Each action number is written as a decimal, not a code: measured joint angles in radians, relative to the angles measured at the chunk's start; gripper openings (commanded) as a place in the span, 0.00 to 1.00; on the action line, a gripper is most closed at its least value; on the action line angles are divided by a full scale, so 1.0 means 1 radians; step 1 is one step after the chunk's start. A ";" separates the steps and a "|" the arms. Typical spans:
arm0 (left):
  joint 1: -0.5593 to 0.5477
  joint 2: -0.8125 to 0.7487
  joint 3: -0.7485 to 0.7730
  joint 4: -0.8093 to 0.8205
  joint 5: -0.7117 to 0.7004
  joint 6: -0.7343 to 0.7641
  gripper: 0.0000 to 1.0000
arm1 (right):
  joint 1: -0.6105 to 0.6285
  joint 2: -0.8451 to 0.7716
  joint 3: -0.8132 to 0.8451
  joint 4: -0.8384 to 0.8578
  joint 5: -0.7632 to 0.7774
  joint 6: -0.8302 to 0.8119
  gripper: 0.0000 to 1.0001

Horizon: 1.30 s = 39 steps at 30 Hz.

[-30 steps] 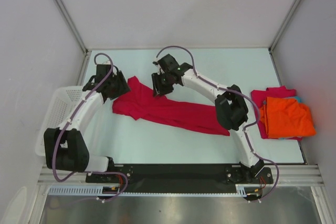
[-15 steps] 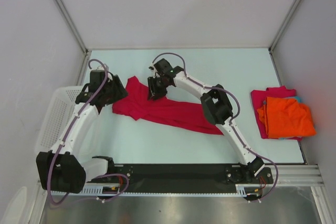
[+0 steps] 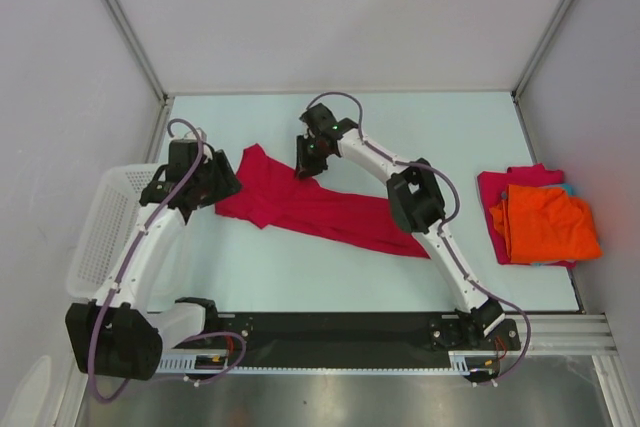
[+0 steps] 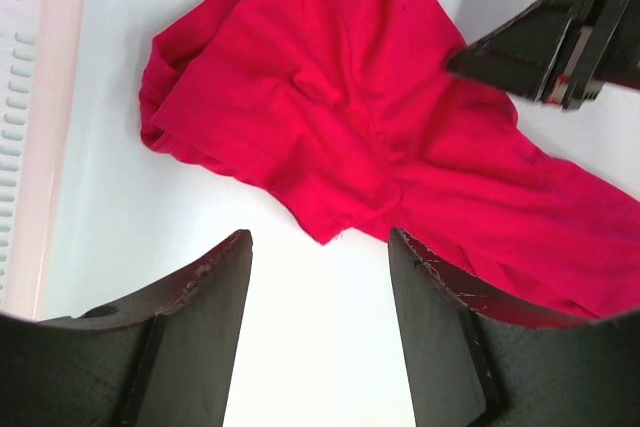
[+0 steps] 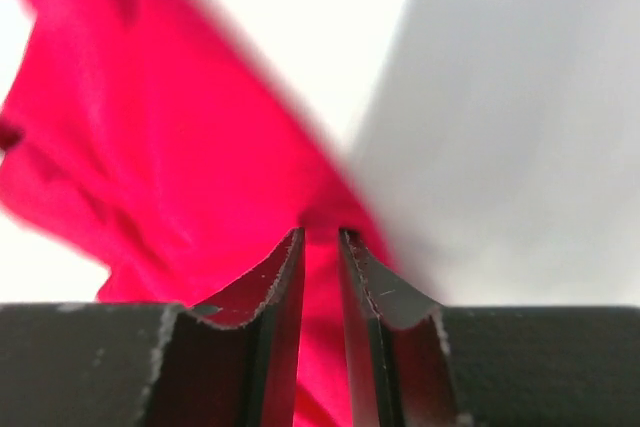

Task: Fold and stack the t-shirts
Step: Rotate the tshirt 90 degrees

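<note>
The red shirt lies crumpled on the tabletop, just right of the basket. It stretches in a long slant that runs away from the basket and toward the near edge. Its broader, bunched end is the one closest to the basket.

The left claw hangs between the basket and that bunched end, with its jaws wide apart and nothing in them. In its wrist view, a pointed corner of the hem lies just ahead of the gap, and bare tabletop shows between the fingers. The basket's rim runs down the left side of that view.

The right claw is farther from the basket, at the shirt's far edge. Its wrist view is blurred, but the fingers stand almost together with red cloth visible beyond the narrow slot between them, and it does not grip the red shirt yet.

Well apart from the basket, beyond the red shirt at the opposite side of the tabletop, sits a stack. An orange shirt lies on top of a pink shirt, and a sliver of a teal shirt peeks out at the far edge.
</note>
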 measured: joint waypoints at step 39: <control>0.000 -0.024 -0.092 0.017 0.009 0.016 0.64 | -0.017 0.011 0.016 -0.064 -0.158 -0.049 0.36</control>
